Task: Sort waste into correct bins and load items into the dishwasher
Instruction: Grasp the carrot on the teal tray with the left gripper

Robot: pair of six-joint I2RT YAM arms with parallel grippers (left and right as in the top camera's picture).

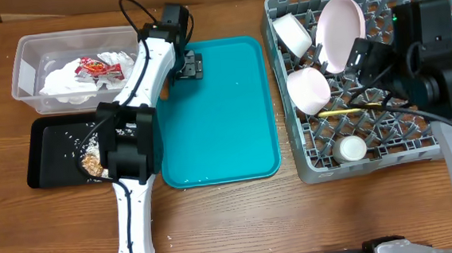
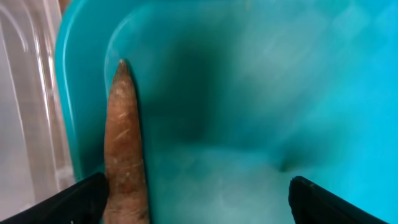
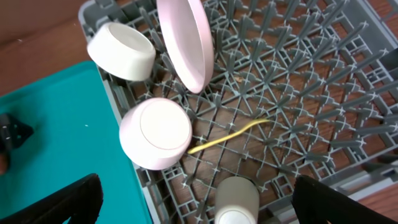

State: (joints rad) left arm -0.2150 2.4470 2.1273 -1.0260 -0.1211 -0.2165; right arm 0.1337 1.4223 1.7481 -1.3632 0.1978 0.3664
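Left wrist view has the left gripper (image 2: pixel 198 182) spread wide over the teal tray (image 2: pixel 267 93), where the thin orange carrot-like stick (image 2: pixel 124 143) lies just inside one finger by the rim, its long axis pointing straight ahead, across the closing line.

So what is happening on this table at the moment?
Two robot arms are clearing a table. The left gripper hangs open over a corner of the teal tray, where a thin orange stick lies between its fingers, close to one, not gripped. The right gripper is open and empty above the grey dish rack, which holds the plate, two bowls, a cup and a yellow spoon. Napkins and a red wrapper lie in the clear tub; rice and brown food sit in the black tray.
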